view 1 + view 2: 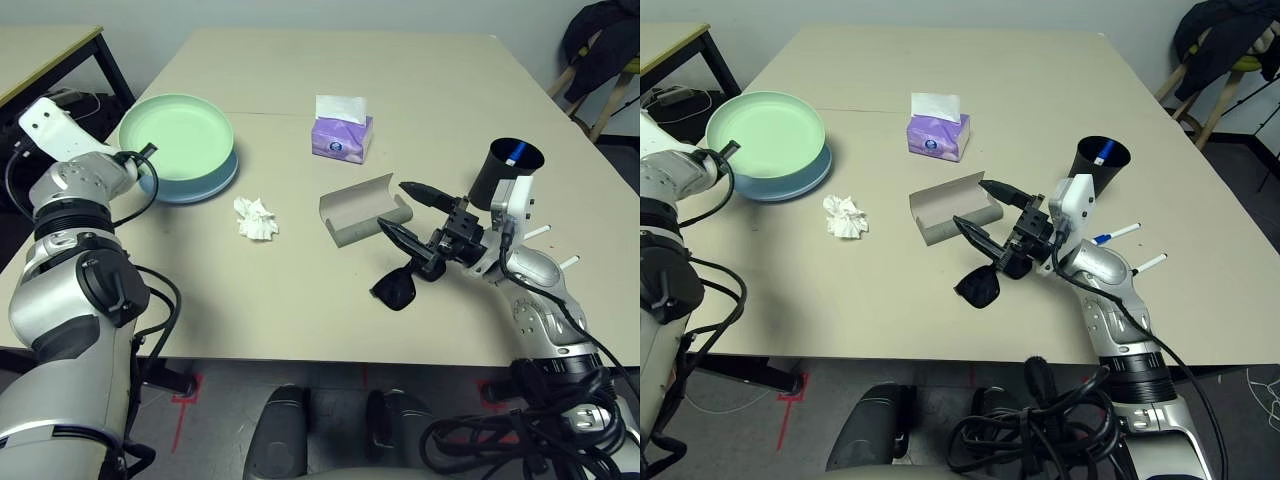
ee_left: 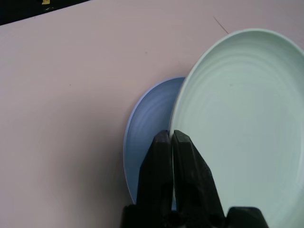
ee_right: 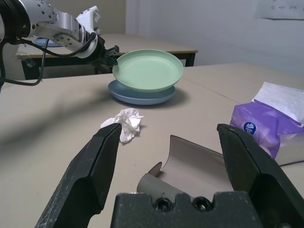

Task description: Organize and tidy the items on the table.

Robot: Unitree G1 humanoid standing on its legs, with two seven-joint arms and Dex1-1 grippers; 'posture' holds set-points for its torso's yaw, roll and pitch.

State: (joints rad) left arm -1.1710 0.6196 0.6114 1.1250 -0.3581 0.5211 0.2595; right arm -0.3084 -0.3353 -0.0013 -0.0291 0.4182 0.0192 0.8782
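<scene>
1 pair of black sunglasses (image 1: pixel 396 288) lies nearest on the beige desk (image 1: pixel 300 320), just below the right gripper (image 1: pixel 410 212), whose 2 fingers are spread wide and empty. Beyond sits 1 open grey glasses case (image 1: pixel 362 208), 1 crumpled tissue wad (image 1: pixel 256 218) and 1 purple tissue box (image 1: pixel 342 136). 1 black cup (image 1: pixel 504 172) holds 1 pen; 2 more pens (image 1: pixel 1118 233) lie beside it. The left gripper (image 2: pixel 172 137) pinches the mint-green plate's (image 1: pixel 176 135) rim, tilted over the light-blue plate (image 2: pixel 147 133), as the left wrist view reveals.
</scene>
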